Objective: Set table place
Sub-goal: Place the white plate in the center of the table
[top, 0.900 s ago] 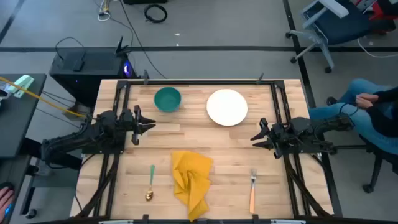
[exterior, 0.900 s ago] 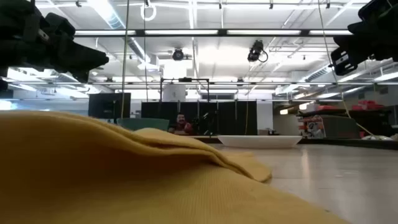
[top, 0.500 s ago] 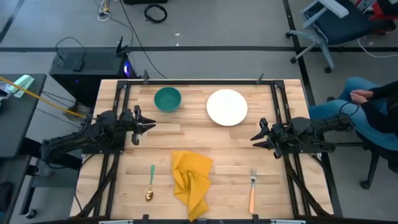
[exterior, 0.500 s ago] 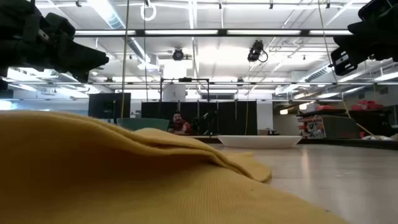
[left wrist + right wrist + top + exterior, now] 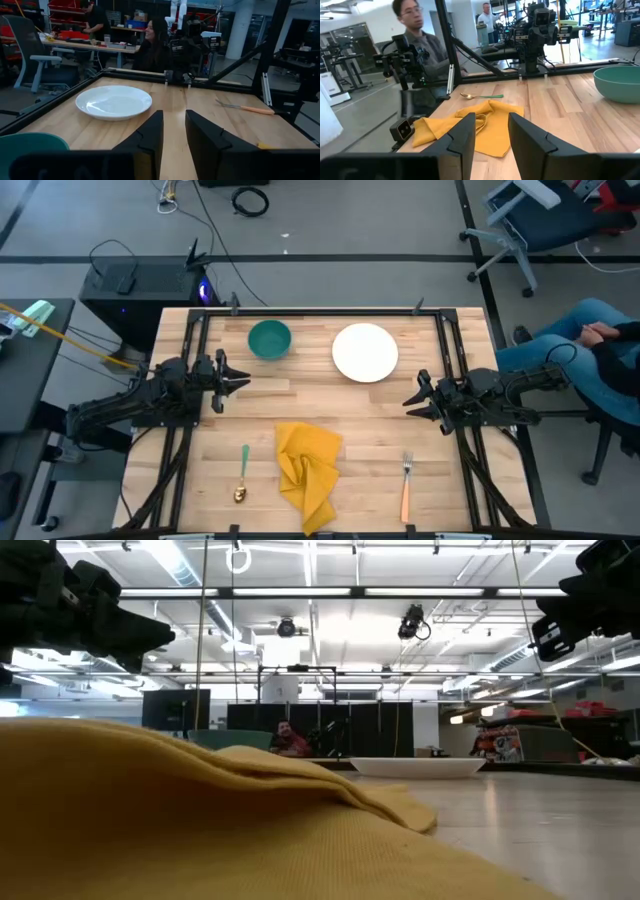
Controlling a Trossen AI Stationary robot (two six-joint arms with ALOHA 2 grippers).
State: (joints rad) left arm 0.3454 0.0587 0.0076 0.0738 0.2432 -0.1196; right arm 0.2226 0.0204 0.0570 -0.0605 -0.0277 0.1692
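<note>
The plate lay just far-left of the right claw, nearer it than the left claw; both claws apart, empty.

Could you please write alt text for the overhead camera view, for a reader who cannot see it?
A wooden table seen from above holds a teal bowl and white plate at the far side, with a spoon, crumpled yellow napkin and fork near the front. The left gripper and right gripper hover open, holding nothing.
</note>
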